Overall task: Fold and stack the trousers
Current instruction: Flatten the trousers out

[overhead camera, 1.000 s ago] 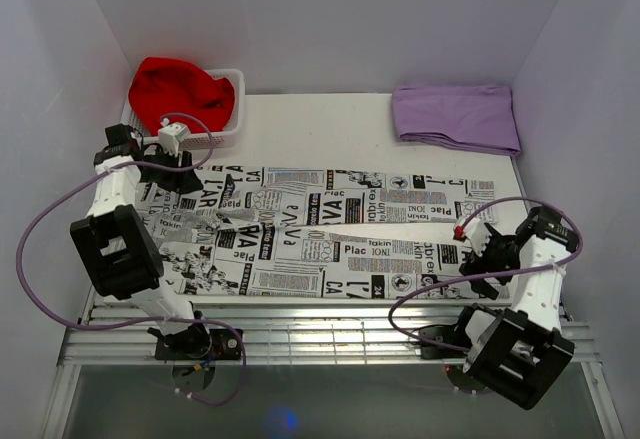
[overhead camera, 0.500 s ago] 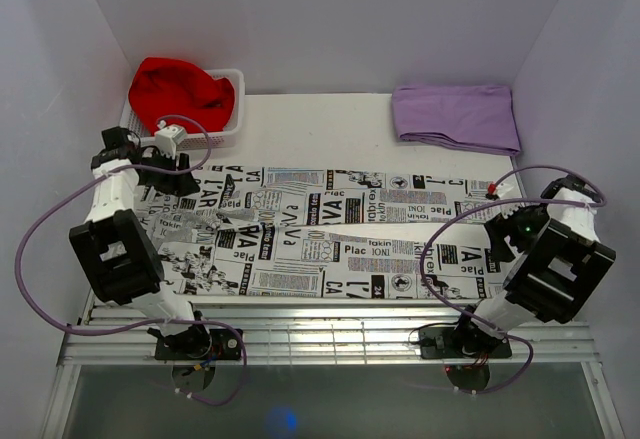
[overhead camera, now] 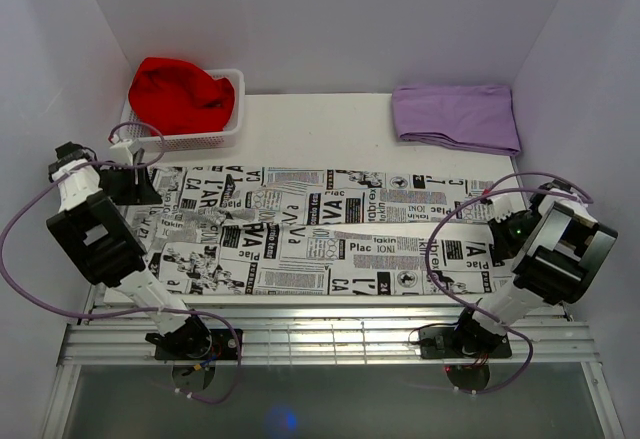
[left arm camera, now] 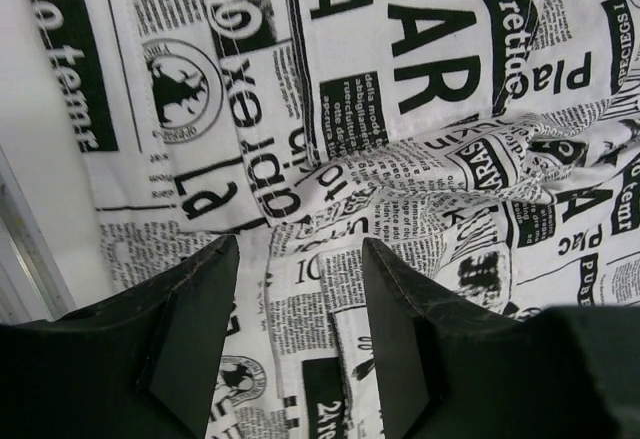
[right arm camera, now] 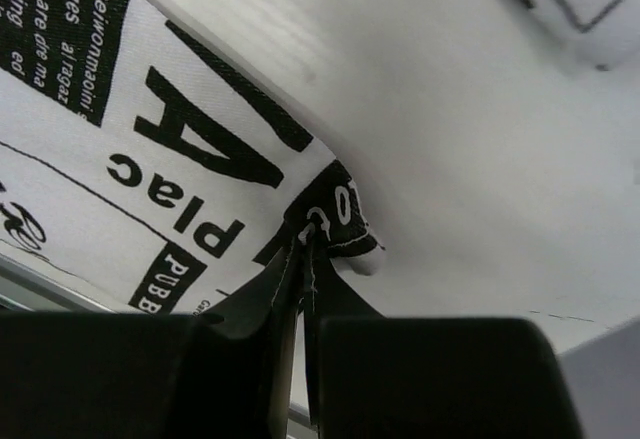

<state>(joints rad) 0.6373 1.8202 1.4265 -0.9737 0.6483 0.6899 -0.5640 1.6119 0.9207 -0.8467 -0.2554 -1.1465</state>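
I find the trousers (overhead camera: 320,239) spread lengthwise across the middle of the table (overhead camera: 330,129), the wider end towards the left arm and the leg ends towards the right arm. The right gripper (right arm camera: 303,257) is at the right-hand end of the garment. Its fingers are fully closed and pinch a corner of the printed hem, which shows folded and caught between the tips in the right wrist view. The left gripper (left arm camera: 297,259) stands at the far left corner of the trousers with its fingers (left arm camera: 190,299) well apart. It grips nothing, and the cloth beneath the gap is rumpled into a ridge. A white basket (overhead camera: 215,137) holding a red cloth (overhead camera: 180,94) sits at the far left corner of the table, just beyond the trousers. A folded lilac cloth (overhead camera: 455,117) lies at the far right corner, apart from them.
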